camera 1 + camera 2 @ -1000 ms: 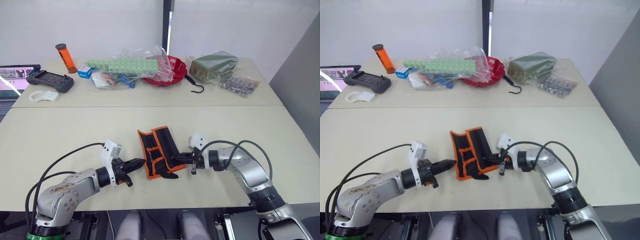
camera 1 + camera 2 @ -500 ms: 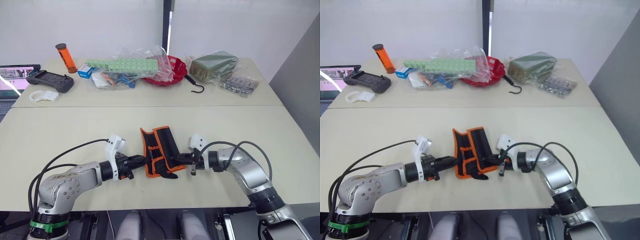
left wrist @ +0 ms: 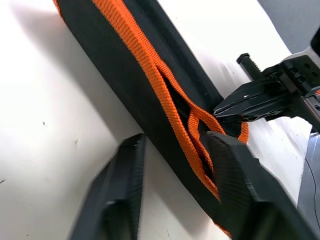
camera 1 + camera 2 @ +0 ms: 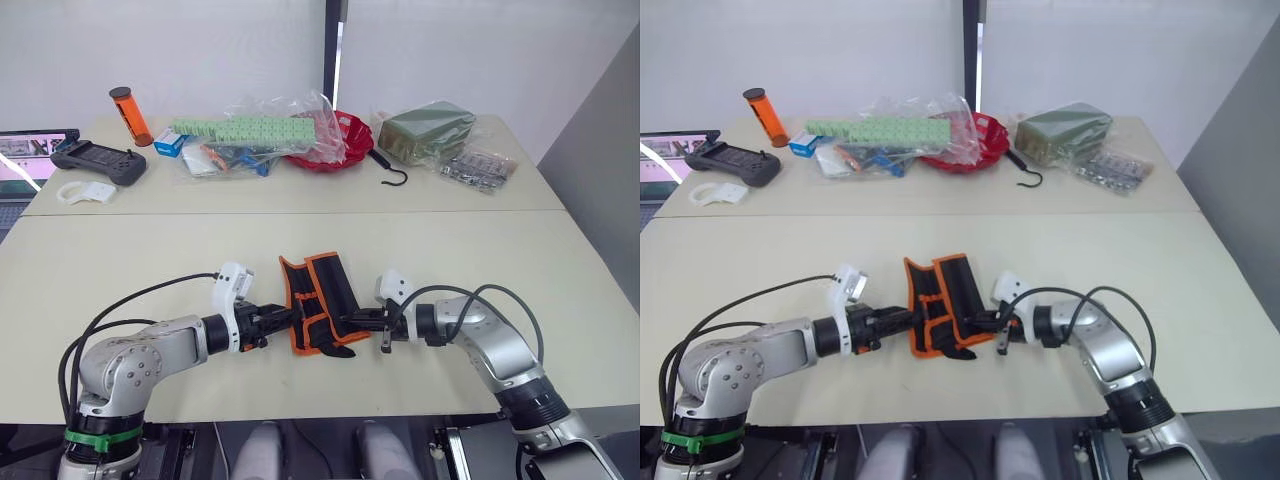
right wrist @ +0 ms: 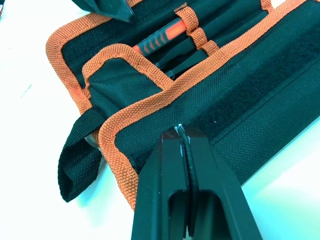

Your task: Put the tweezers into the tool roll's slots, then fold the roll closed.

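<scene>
left gripper: lower centre-left, jaws apart, straddling the tool roll's left edge.
right gripper: lower centre-right, jaws together, tips at the roll's right flap.
tool roll: lower centre of worktop, half folded; tweezers slotted inside.
tip: clamp left edge fully, fold flap squarely, avoid snagging strap.
red bowl: upper centre, far.

No words, numbers or signs can be read anywhere. A lit picture is shown on the small flat screen far away from the left pincer, but nothing on it can be made out.
</scene>
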